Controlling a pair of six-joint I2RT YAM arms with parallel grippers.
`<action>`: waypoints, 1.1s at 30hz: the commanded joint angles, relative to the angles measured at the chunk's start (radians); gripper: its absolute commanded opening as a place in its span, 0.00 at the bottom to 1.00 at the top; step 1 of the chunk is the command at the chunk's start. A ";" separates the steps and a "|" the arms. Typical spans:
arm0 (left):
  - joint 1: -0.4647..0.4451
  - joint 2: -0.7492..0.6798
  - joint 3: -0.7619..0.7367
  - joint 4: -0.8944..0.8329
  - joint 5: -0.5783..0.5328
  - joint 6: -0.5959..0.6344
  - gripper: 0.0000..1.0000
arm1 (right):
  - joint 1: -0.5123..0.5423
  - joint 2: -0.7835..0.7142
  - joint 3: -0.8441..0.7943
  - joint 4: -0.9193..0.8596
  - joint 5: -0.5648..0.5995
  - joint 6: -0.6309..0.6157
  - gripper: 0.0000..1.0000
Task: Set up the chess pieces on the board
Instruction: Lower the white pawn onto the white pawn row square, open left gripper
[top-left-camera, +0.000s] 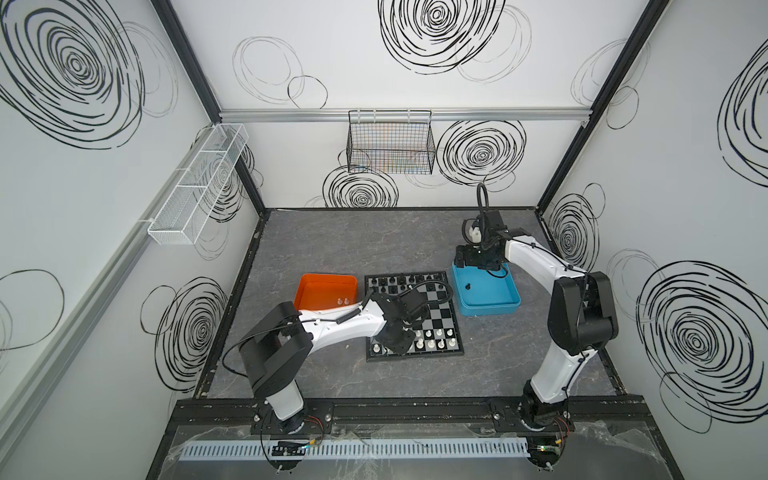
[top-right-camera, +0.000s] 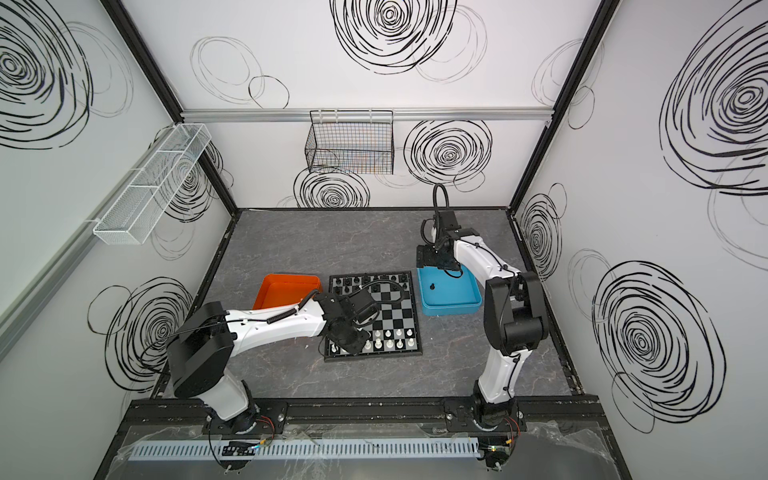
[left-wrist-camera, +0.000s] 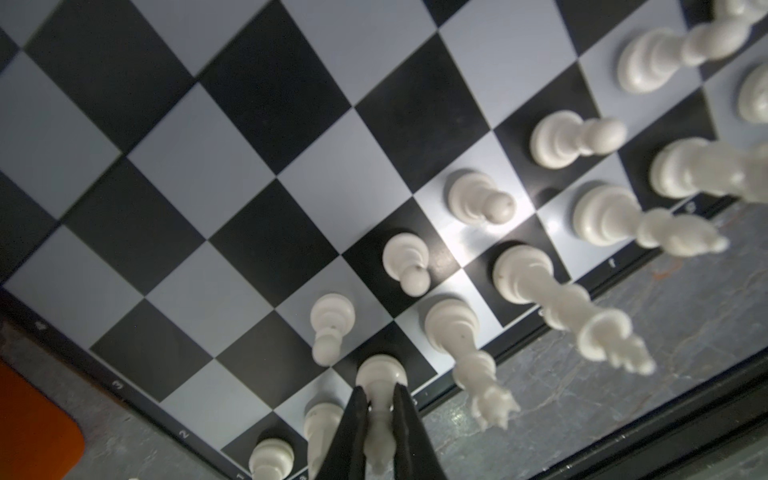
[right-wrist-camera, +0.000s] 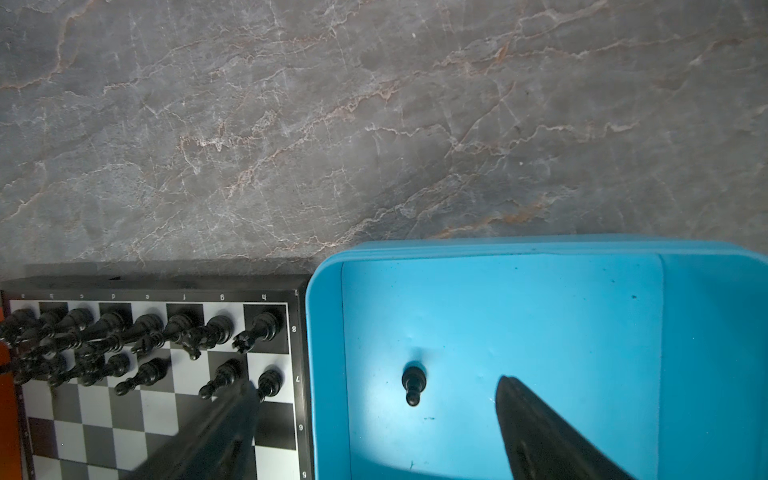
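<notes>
Left gripper (left-wrist-camera: 380, 399) pinches a white piece (left-wrist-camera: 380, 374) at its slim stem: likely light, rigid, slippery plastic. Right gripper (right-wrist-camera: 379, 384) stands wide, empty.

Top views: the whole tabletop (top-left-camera: 332, 249) is looked down on from high above its front edge, facing the back wall; it is seen from afar, and both top views are nearly identical.
Left wrist view: the front rows of the board (left-wrist-camera: 232, 174), with the white chess pieces (left-wrist-camera: 482, 197), are seen obliquely from very close.
Right wrist view: the blue tray (right-wrist-camera: 328, 353) and the board's back right corner are seen from close above, facing down.
Shared: the board is covered by all four views, the blue tray by both top views and the right wrist view.
</notes>
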 joint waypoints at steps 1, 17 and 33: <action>-0.003 0.009 -0.009 0.013 -0.010 -0.010 0.17 | -0.003 0.006 -0.006 -0.003 0.002 -0.008 0.94; -0.004 0.010 -0.013 0.015 -0.009 -0.011 0.19 | -0.005 0.004 -0.009 0.001 0.001 -0.007 0.94; -0.007 0.009 -0.011 0.013 -0.006 -0.011 0.23 | -0.005 0.004 -0.009 0.000 0.001 -0.006 0.94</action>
